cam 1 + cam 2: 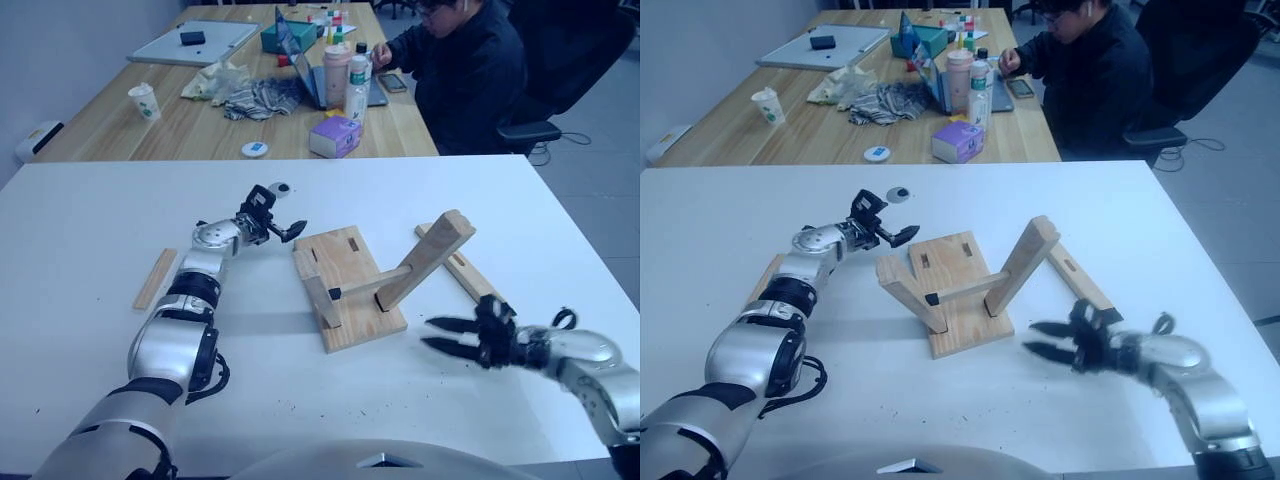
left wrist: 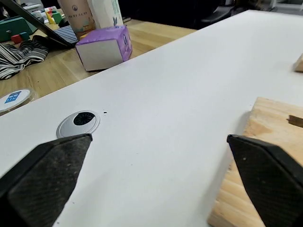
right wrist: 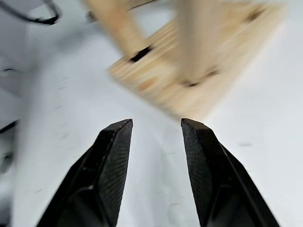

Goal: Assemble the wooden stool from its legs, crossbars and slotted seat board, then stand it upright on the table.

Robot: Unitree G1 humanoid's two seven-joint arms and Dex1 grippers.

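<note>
Assembly is looking only partly done. The pale flat wooden seat board with rectangular slots is lying on the white table, near its middle. A short light wooden leg is sitting at the board's left edge, and a longer light wooden leg is rising from its right side and seems to be leaning outward. A thin wooden crossbar is joining only the longer leg, its other end free beside the short one. I cannot tell how deep the legs are sitting in their slots. One more slotted wooden bar is lying flat just behind the leaning leg, and a narrow flat wooden strip is lying well apart, beside the left arm.

The left gripper is hovering just beside the far left corner of the board, its fingers spread wide and holding nothing. The right gripper is hovering low near the board's near right corner, its fingers parted moderately and also empty.

Several things could be going wrong from here, in my judgement. The leaning leg is looking loosely seated, so a push from the right gripper could be tipping it out and pulling the crossbar with it. The board is resting on a smooth surface with nothing pinning it, so pressing any piece in from one side could be making it slide or turn. Turning the stool upright too early, while two pieces are lying unused, would likely be leaving it unstable.
</note>
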